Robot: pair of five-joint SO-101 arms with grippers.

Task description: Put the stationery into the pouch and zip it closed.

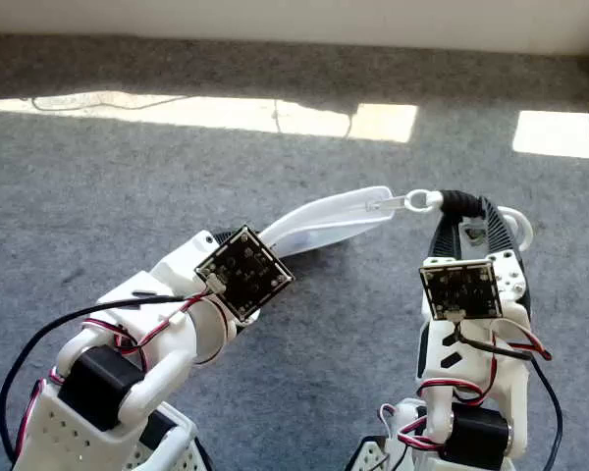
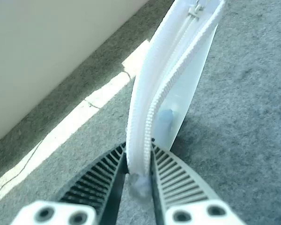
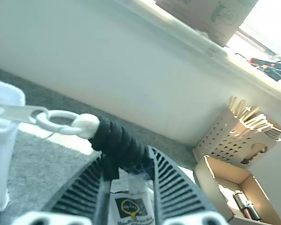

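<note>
We see the white translucent zip pouch [image 1: 334,221] mid-carpet, strung between the two arms and nearer the sunlit far edge of the grey carpet [image 1: 98,196] than the near one. It is held lengthwise, zip side up. We can't tell whether its lower edge touches the carpet.

The left gripper [image 2: 139,157] is clamped tight on the pouch's near end, ribbed black jaws pressed against both sides of the zip seam.

The right gripper [image 3: 127,164] is pinched on a black braided cord [image 3: 117,138]. The cord joins a white ring [image 3: 61,119], and the ring hooks the zip slider [image 3: 14,111]. The slider sits at the pouch end facing the right gripper, opposite the left clamp.

In the left wrist view the two zip edges run together along the seam up to the slider. Whether the teeth are fully meshed we can't tell.

Contents: one pale blue shape [image 2: 166,119] shows through the pouch wall near the clamped end. We can't identify it.

Behind the right gripper, by the white wall [image 3: 107,70]: a pale perforated wooden holder [image 3: 239,136] with wooden sticks standing in it, and just beside it an open cardboard box [image 3: 225,180] with a dark cylindrical item inside.
</note>
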